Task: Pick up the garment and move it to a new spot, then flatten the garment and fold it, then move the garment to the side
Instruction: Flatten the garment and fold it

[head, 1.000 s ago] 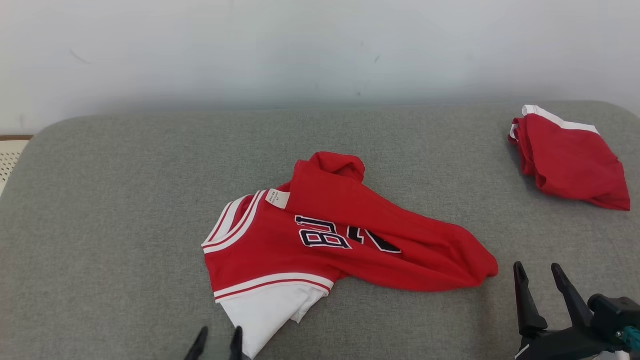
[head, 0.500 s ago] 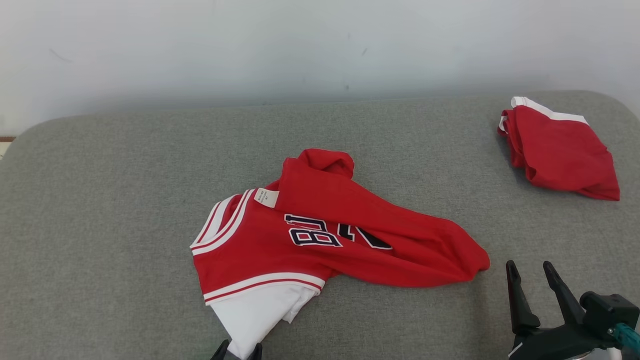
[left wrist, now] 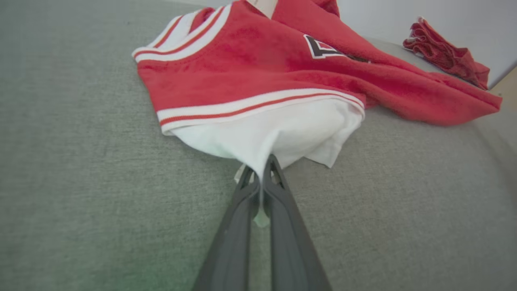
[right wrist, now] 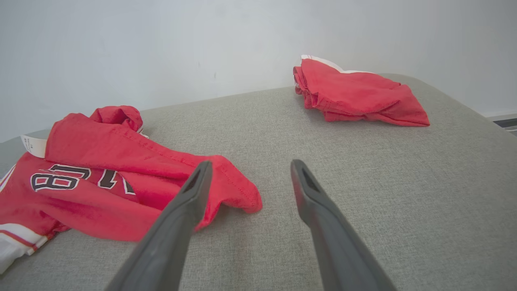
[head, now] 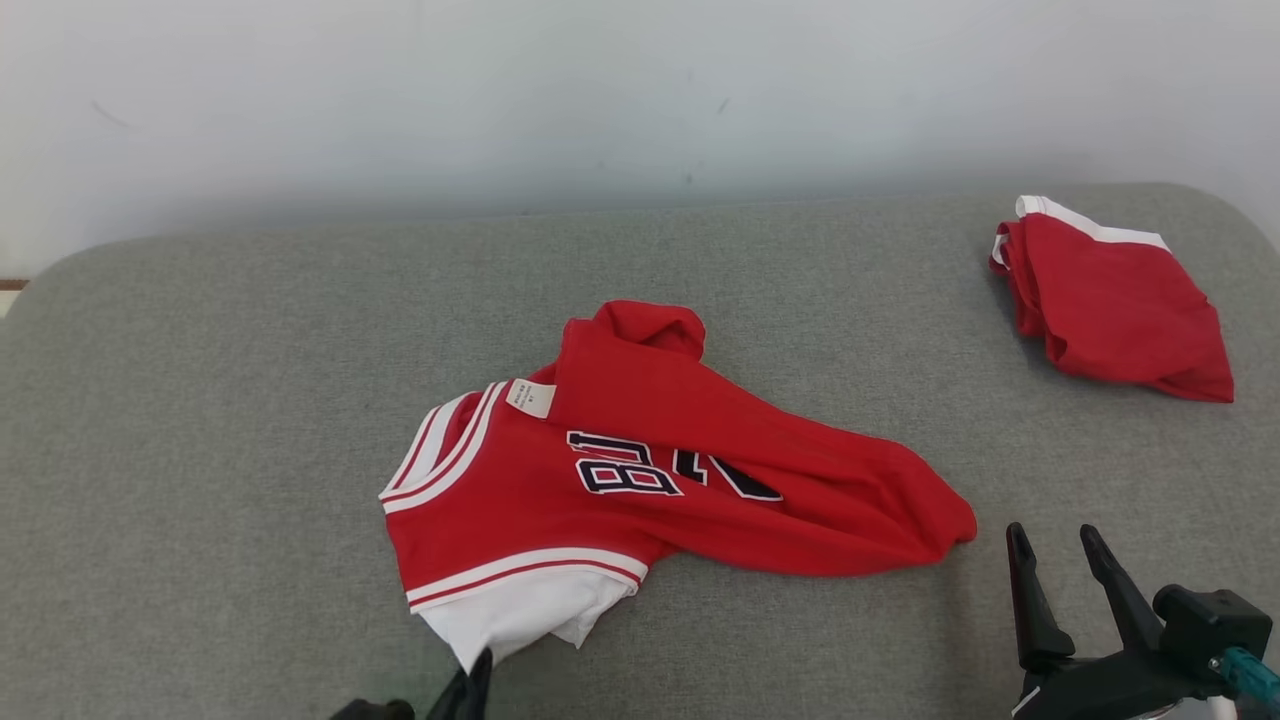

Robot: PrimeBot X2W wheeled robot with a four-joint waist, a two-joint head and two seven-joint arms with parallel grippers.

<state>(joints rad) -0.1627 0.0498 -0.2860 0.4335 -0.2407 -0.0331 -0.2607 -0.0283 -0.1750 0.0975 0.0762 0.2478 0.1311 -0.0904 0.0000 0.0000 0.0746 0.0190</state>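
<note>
The garment is a red jersey with dark numbers, white-striped trim and a white sleeve, lying crumpled in the middle of the grey cushion. My left gripper sits at the bottom edge of the head view, shut on the tip of the white sleeve; in the left wrist view the white cloth is pinched between my left gripper's two fingers. My right gripper stands open just right of the jersey's red hem, touching nothing. In the right wrist view my right gripper hovers above the cushion.
A second red garment with a white band lies folded at the far right of the cushion. A pale wall runs behind. The cushion's rounded corners fall away at left and right.
My left gripper has closed on the white sleeve tip, where it was open before. The camera has shifted slightly; the right gripper has held its place.
</note>
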